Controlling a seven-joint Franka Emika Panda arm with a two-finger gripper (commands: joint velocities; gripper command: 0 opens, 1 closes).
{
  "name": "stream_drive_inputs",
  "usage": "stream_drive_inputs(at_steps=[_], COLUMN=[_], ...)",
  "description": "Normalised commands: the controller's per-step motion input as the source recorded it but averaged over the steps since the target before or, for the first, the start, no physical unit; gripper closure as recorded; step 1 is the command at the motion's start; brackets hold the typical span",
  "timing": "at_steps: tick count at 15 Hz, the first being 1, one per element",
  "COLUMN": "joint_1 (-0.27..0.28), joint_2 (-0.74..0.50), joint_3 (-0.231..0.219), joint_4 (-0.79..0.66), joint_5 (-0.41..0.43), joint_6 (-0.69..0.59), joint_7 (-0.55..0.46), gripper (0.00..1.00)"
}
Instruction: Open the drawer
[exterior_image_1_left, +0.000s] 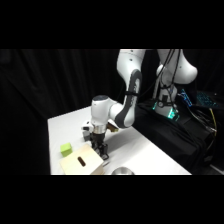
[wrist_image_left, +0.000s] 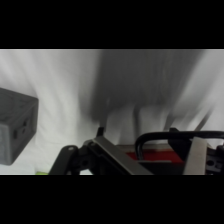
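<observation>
The tan wooden box with its dark slot sits at the table's front edge. My gripper hangs low at the box's right end, right against it. The wrist view shows the drawer's red-orange front and its black loop handle just past my black linkage. The handle lies very close to the gripper. Whether the gripper touches the handle cannot be made out. How far the drawer stands out of the box is hidden by the gripper.
A small green cube lies left of the box. A grey cube sits to the left in the wrist view. A round metal object shows at the table's front edge. The white table stretches right of the gripper.
</observation>
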Motion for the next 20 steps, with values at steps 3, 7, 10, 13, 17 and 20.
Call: stream_drive_inputs(at_steps=[3,7,10,13,17,20], joint_1=[-0.067,-0.04,-0.038,-0.045,-0.038,-0.005], joint_2=[-0.05,-0.14,-0.2,-0.26,-0.31,-0.34], joint_3=[-0.01,-0.05,-0.062,-0.065,-0.08,-0.086], joint_4=[-0.16,-0.29,-0.36,-0.42,-0.44,-0.42], joint_5=[-0.138,-0.151,-0.151,-0.151,-0.157,-0.145], joint_6=[0.22,0.26,0.27,0.25,0.21,0.17], joint_7=[-0.04,-0.02,0.0,0.02,0.03,0.04], gripper=[0.0,0.0,0.0,0.0,0.0,0.0])
